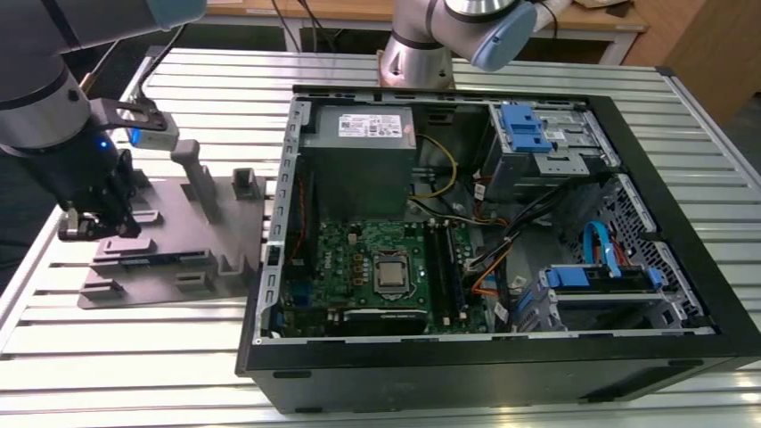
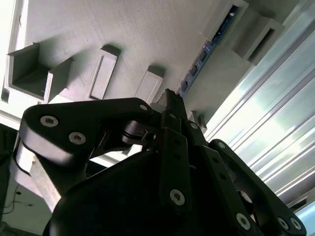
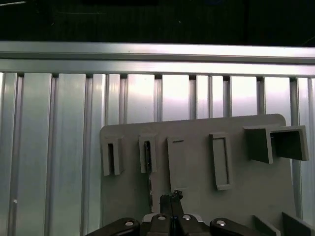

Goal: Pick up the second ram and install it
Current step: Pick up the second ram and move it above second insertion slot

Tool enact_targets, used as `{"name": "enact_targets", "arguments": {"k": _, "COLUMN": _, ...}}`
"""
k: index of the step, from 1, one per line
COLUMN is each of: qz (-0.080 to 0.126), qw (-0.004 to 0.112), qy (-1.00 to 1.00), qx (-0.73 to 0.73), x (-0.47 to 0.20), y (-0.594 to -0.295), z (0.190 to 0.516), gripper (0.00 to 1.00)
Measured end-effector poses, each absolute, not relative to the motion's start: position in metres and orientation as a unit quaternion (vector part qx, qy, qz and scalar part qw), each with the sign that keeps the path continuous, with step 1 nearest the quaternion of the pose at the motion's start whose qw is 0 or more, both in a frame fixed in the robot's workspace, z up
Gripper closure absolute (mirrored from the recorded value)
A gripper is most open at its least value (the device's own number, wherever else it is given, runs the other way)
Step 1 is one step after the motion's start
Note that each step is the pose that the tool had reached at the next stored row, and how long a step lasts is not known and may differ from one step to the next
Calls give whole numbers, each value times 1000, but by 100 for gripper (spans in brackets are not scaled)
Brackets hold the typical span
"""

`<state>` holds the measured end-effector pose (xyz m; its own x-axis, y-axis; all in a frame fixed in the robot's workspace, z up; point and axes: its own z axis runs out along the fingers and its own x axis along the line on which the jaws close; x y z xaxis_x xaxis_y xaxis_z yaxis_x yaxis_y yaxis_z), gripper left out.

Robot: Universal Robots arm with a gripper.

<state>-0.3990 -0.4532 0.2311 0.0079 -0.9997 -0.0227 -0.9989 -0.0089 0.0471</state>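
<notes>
1. Gripper (image 1: 89, 225) hangs low over a grey fixture plate (image 1: 167, 285), which lies on the slatted aluminium table (image 1: 119, 357) to the exterior view's left of the open computer case (image 1: 666, 348).
2. Finger state: in both wrist views the fingertips (image 2: 173, 110) are pressed together into one narrow point, and nothing shows between them. The black linkage fans out behind the tips.
3. The second ram (image 2: 202, 56) sits in the fixture plate. In the second wrist view it is a thin blue-green strip standing on its long edge, running between raised grey blocks (image 2: 256, 34).
4. The near end of the strip lies just beside the closed tips. I cannot tell whether they touch it.
5. In the first wrist view the gripper (image 3: 171, 197) is over the plate's bare middle. A slotted block (image 3: 146, 155) is close by, and below it a dark thin edge (image 3: 149, 189) lies just beside the tips.
6. The case lies on its side with the panel off. The green motherboard (image 1: 356, 241) faces up inside, and its long black slots (image 1: 443, 267) are well apart from the gripper.
7. The base of another arm (image 1: 422, 45) stands on the table beyond the case.
</notes>
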Motion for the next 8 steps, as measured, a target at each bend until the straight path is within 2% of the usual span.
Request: {"name": "enact_targets", "arguments": {"k": 8, "qz": -25, "qw": 9, "qy": -695, "qx": 718, "x": -399, "y": -453, "z": 231, "gripper": 89}}
